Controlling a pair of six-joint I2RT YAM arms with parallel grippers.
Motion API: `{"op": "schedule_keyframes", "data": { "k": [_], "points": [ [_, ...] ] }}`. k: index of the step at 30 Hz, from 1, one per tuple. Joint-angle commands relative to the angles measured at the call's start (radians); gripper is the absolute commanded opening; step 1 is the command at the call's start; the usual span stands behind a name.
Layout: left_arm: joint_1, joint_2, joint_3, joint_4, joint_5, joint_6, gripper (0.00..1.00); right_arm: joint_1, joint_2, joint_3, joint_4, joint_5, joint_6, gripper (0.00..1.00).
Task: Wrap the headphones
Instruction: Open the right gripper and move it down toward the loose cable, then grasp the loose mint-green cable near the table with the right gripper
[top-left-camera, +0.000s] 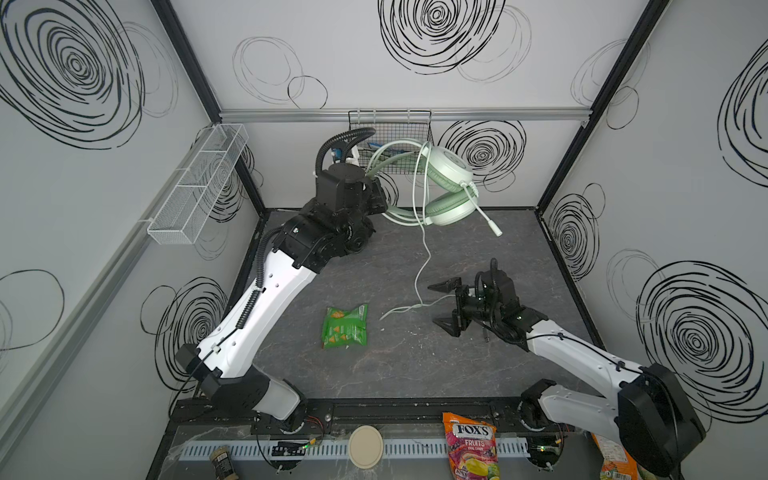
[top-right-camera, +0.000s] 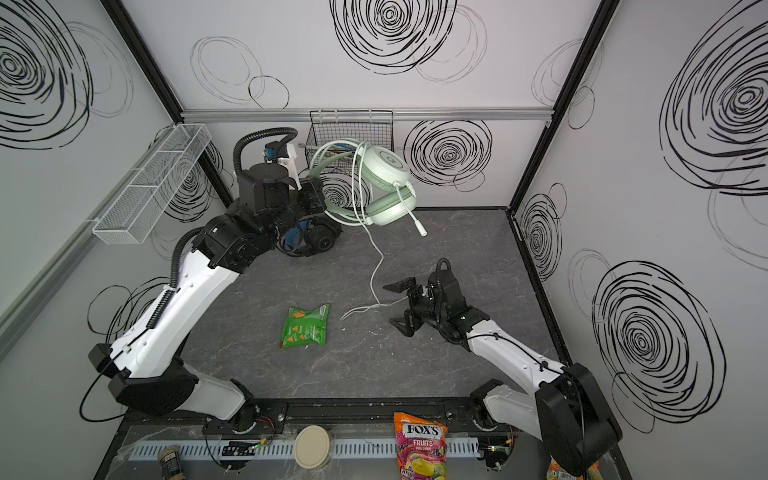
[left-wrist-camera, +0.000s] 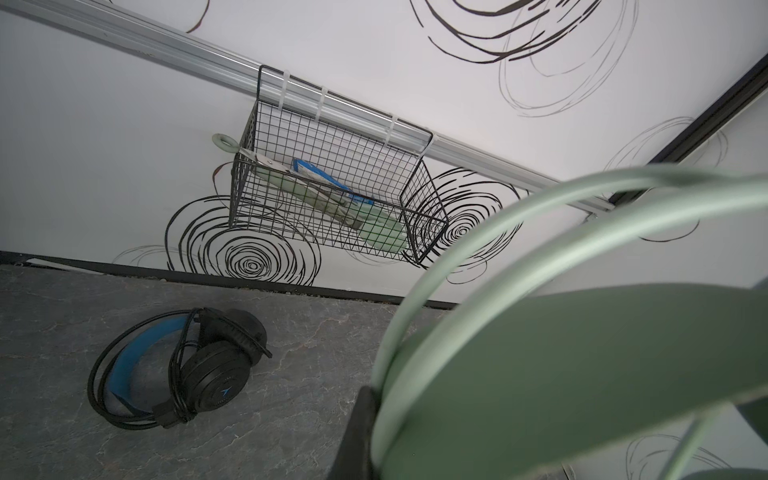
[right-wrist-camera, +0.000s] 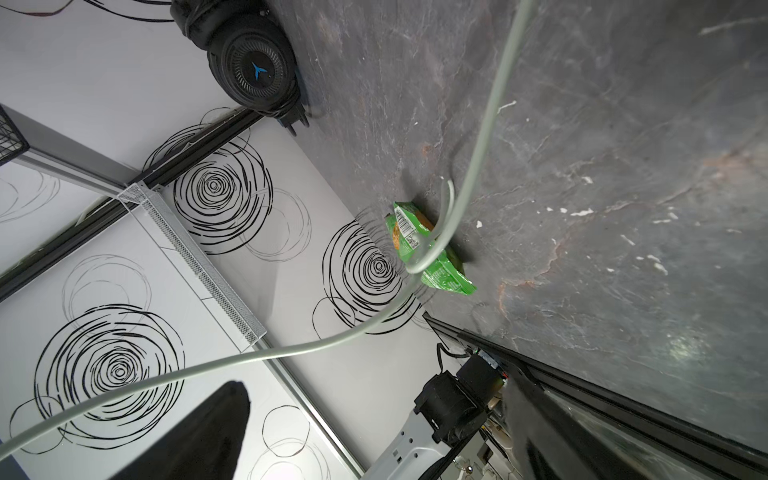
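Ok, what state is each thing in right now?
Mint green headphones: held aloft by the headband, cable partly looped.
Pale cable: tail trailing onto the table.
Black headphones: lying down, cable wrapped around them.
Left gripper: shut on the mint headband.
Right gripper: open, pale cable passing between its jaws.
Snack bag: lying flat.

The dark, stone-patterned worktop carries a green snack packet near its middle, a black headset by the back wall (its cable looped about it), and the loose end of a pale cable near the packet.
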Motion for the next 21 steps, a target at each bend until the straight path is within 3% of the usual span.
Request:
{"op": "schedule_keyframes", "data": {
  "k": [1, 21],
  "points": [
    [-0.016, -0.038, 0.004, 0.143, -0.024, -0.030, 0.00, 0.005, 0.049, 0.046, 0.054, -0.016, -0.006, 1.00],
    [-0.036, -0.040, -0.029, 0.157, -0.032, -0.030, 0.00, 0.084, 0.223, 0.155, 0.116, -0.032, -0.015, 0.96]
  ]
}}
